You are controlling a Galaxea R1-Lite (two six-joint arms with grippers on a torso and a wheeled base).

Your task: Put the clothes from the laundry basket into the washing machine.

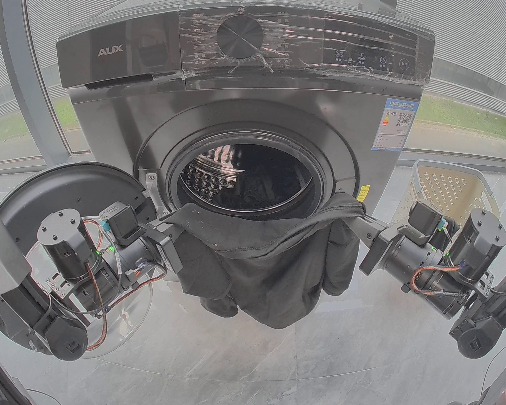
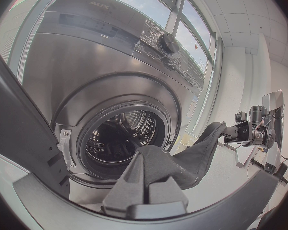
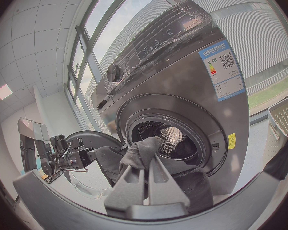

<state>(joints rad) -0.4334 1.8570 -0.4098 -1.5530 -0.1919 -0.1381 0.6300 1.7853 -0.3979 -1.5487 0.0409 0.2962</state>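
Observation:
A dark garment [image 1: 264, 254] hangs stretched between my two grippers just below the washing machine's round opening [image 1: 247, 175]. My left gripper [image 1: 171, 229] is shut on its left corner, and my right gripper [image 1: 361, 217] is shut on its right corner. The cloth sags toward the floor in the middle. In the left wrist view the garment [image 2: 182, 160] runs from my left gripper [image 2: 145, 179] across to the right gripper [image 2: 228, 132]. In the right wrist view my right gripper [image 3: 147, 170] pinches bunched cloth [image 3: 140, 152] before the drum [image 3: 169, 138]. Dark clothes lie inside the drum.
The machine's door [image 1: 67, 189] stands swung open on the left, behind my left arm. A beige laundry basket [image 1: 450, 189] stands on the floor to the right of the machine, with dark cloth [image 3: 283, 158] over its rim. Bare marble floor [image 1: 253, 355] lies in front.

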